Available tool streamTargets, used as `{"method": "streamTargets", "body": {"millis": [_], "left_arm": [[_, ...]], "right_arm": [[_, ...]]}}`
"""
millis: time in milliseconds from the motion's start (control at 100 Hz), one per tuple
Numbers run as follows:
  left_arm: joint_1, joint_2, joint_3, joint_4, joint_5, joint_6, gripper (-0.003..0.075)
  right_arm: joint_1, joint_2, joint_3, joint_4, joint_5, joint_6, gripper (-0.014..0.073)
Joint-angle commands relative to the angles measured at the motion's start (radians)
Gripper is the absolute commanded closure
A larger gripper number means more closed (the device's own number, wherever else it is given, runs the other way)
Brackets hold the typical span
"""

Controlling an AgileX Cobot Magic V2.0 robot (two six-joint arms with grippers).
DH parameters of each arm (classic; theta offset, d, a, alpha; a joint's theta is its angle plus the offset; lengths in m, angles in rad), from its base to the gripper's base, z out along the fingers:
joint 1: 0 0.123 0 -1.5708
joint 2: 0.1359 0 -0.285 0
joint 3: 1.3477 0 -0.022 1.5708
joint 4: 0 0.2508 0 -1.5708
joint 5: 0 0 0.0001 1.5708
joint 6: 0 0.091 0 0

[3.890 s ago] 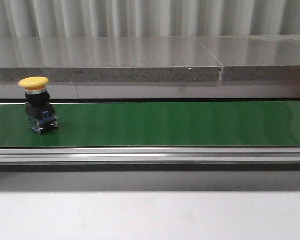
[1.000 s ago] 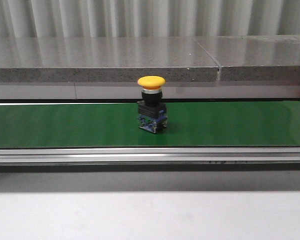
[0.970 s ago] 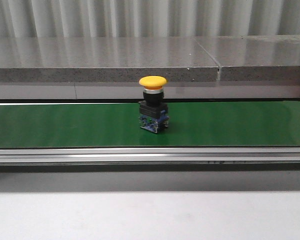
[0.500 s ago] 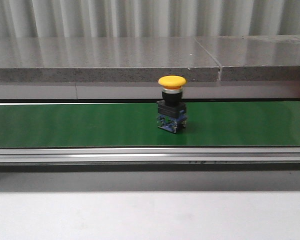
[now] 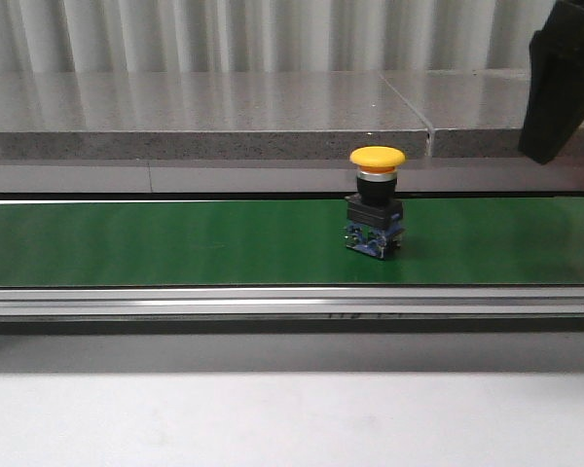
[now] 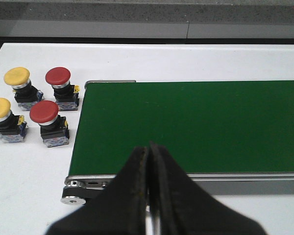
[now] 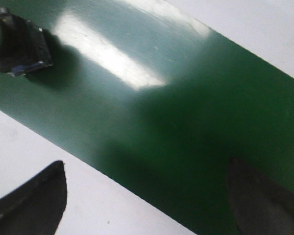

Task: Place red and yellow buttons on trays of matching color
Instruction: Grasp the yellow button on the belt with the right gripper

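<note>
A yellow button with a black body stands upright on the green conveyor belt, right of centre. It also shows at the edge of the right wrist view. My right gripper is open and empty above the belt, to the right of the button; in the front view it shows at the top right. My left gripper is shut and empty over the belt's left end. Two red buttons and two yellow buttons stand on the white table beside that end. No trays are in view.
A grey stone ledge runs behind the belt. An aluminium rail runs along the belt's front edge, with white table before it. The belt's end roller is near my left gripper.
The yellow button has travelled right along the belt, from the far left to right of centre. My right gripper has come into the front view at the top right.
</note>
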State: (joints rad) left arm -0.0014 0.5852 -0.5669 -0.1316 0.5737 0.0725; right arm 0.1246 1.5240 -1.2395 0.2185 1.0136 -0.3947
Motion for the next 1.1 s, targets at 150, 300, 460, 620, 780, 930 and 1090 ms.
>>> {"method": "streamTargets", "body": {"millis": [150, 300, 460, 620, 780, 930, 1090], "left_arm": [[-0.007, 0.001, -0.026, -0.009, -0.072, 0.0, 0.074], [-0.007, 0.001, -0.026, -0.009, -0.072, 0.0, 0.074], [-0.007, 0.001, -0.026, -0.009, -0.072, 0.0, 0.074], [-0.007, 0.001, -0.026, -0.009, -0.072, 0.0, 0.074], [-0.007, 0.001, -0.026, -0.009, -0.072, 0.0, 0.074], [-0.007, 0.001, -0.026, -0.009, -0.072, 0.0, 0.074], [-0.007, 0.001, -0.026, -0.009, -0.072, 0.0, 0.074]], "right_arm": [[0.079, -0.043, -0.022, 0.014, -0.071, -0.013, -0.0052], [0.103, -0.026, -0.022, 0.017, -0.088, -0.013, -0.0052], [0.105, 0.019, -0.022, 0.048, -0.1, -0.013, -0.0052], [0.105, 0.052, -0.022, 0.096, -0.107, -0.042, -0.0052], [0.105, 0.054, -0.022, 0.123, -0.146, -0.057, -0.0052], [0.105, 0.061, -0.022, 0.123, -0.164, -0.057, -0.0022], [0.105, 0.087, -0.022, 0.123, -0.159, -0.057, 0.0121]]}}
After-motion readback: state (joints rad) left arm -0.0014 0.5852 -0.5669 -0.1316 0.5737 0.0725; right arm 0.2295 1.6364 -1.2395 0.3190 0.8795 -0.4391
